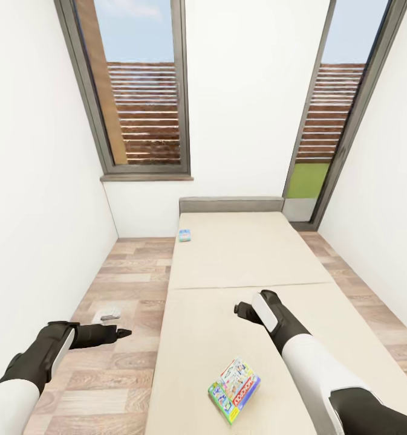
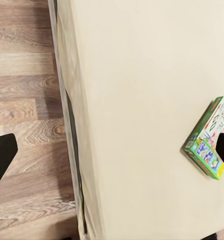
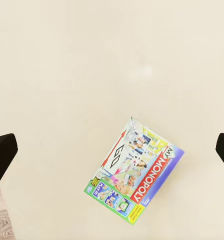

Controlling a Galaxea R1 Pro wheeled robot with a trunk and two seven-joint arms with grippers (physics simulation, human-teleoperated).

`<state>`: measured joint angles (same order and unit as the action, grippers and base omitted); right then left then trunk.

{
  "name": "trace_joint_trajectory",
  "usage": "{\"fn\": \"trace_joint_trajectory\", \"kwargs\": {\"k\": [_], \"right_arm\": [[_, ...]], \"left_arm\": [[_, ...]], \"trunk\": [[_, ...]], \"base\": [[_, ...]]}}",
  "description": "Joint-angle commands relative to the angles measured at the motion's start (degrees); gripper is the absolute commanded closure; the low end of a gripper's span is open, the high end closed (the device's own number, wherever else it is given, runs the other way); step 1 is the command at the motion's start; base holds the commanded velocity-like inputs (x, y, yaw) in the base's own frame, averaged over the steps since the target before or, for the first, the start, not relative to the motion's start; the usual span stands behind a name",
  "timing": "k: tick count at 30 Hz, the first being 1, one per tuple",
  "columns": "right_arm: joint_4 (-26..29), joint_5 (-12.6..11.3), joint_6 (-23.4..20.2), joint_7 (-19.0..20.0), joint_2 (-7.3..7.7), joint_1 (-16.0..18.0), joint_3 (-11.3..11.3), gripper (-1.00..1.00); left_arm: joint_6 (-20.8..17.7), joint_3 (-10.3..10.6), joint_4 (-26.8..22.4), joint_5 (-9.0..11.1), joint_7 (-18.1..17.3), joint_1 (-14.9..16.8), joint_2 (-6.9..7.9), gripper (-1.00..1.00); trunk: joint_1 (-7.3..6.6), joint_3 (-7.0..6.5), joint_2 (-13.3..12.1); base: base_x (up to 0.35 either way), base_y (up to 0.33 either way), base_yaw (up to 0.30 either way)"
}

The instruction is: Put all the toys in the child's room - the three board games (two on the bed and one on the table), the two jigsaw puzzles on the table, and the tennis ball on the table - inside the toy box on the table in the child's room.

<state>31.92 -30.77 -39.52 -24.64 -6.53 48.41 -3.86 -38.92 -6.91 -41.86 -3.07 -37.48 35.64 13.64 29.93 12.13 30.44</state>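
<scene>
The right gripper (image 1: 244, 309) is hovering spread open above the bed (image 1: 227, 338), forearm angling up-left over the Monopoly box (image 1: 234, 388) lying flat. The left gripper (image 1: 121, 333), released, is reaching over the floor (image 1: 106, 374). The small blue box (image 1: 184, 235) is resting near the headboard.

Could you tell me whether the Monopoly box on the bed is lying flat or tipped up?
Flat: the white-green Monopoly game box lies face up on the beige mattress, printed lid fully showing.
</scene>
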Motion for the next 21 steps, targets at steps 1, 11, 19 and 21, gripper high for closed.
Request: {"fn": "trace_joint_trajectory", "kwargs": {"k": [1,11,19,21], "right_arm": [[0.1,-0.6,-0.2,-0.6,0.03,0.1,-0.3,-1.00],[0.1,-0.6,-0.3,-0.6,-0.08,0.5,-0.3,-1.00],[0.1,-0.7,-0.5,-0.7,-0.37,1.5,-0.3,-1.00],[0.1,-0.6,-0.5,-0.7,-0.47,1.5,-0.3,-1.00]], "left_arm": [[-0.4,-0.2,-0.1,-0.3,-0.4,0.0,-0.03,-1.00],[-0.4,-0.2,-0.1,-0.3,-0.4,0.0,0.03,-1.00],[-0.4,-0.2,-0.1,-0.4,-0.4,0.0,-0.02,-1.00],[-0.4,-0.2,-0.1,-0.3,-0.4,0.0,-0.05,-1.00]], "trunk": [[0.02,0.20,0.1],[0.02,1.14,0.1],[0.02,1.90,0.1],[0.02,2.08,0.1]], "base": [[0.000,0.000,0.000],[0.000,0.000,0.000],[0.000,0.000,0.000],[0.000,0.000,0.000]]}}
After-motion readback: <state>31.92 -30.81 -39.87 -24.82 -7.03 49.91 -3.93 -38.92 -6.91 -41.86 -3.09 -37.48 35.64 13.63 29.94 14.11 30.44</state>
